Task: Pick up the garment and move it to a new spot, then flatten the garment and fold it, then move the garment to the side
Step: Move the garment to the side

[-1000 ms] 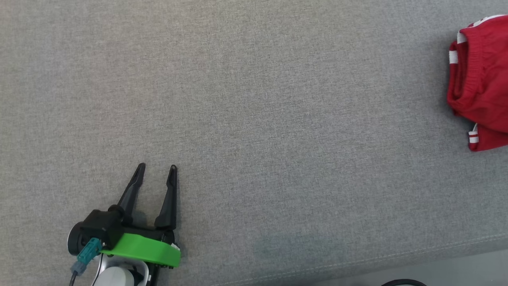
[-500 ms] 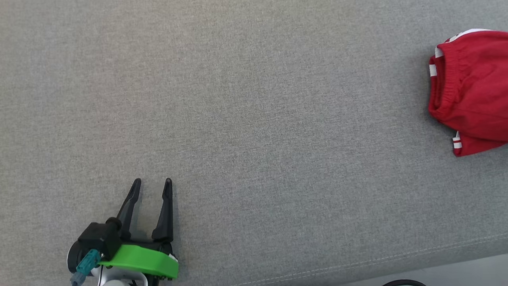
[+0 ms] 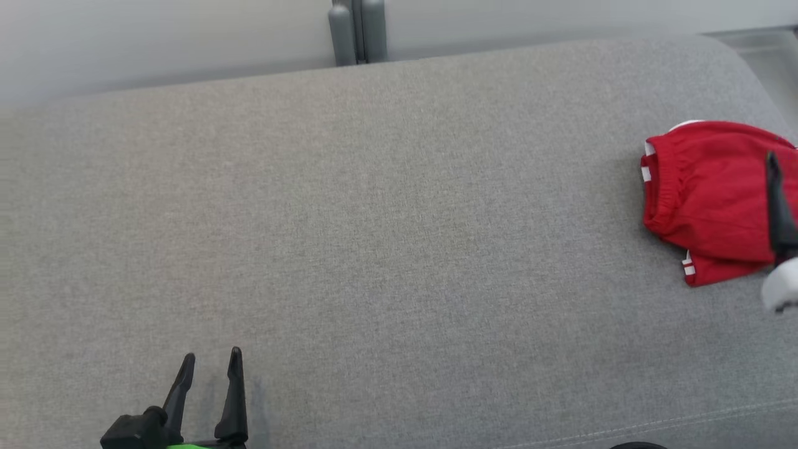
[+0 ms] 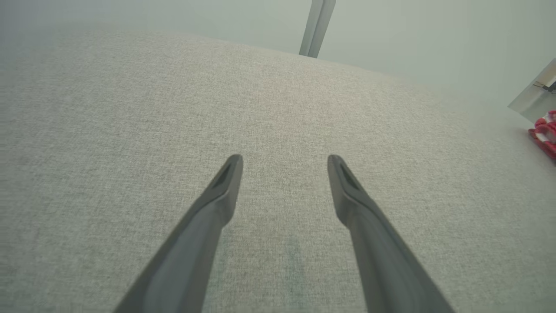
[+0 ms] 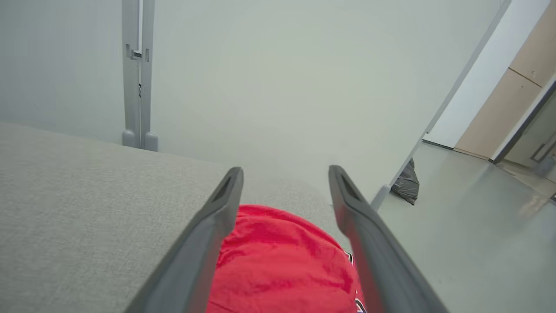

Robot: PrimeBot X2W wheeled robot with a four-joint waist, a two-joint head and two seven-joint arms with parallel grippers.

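Left tool point(image 3: 212, 353): low at the near left of the head view, over bare cloth, its two dark fingers spread and nothing between them.
Worktop point(image 3: 399, 218): grey and fabric-covered, bare across its left and middle; a grey post point(image 3: 356, 31) stands behind its far edge.
Garment point(image 3: 704, 193): red with white trim, lying as a compact folded bundle at the far right of the worktop, near the rounded right corner and well apart from the left tool.
Right tool point(image 5: 284, 170): above the garment with its fingers spread wide, red cloth showing between and beneath them. It pinches nothing; whether a finger touches the cloth I cannot tell.
Stage, as a judgement: the garment looks folded and set to the side, so the task seems close to done.
Risk, snagging: if a finger of the right tool sits in a fold, lifting away could drag the top layer and open the bundle.
Risk, edge: the garment lies close to where the worktop curves down to the floor point(image 5: 469, 226); a sideways nudge could tip it over.
Risk, loose fold: the gathered left edge bulges up and may spring open unless pressed flat.
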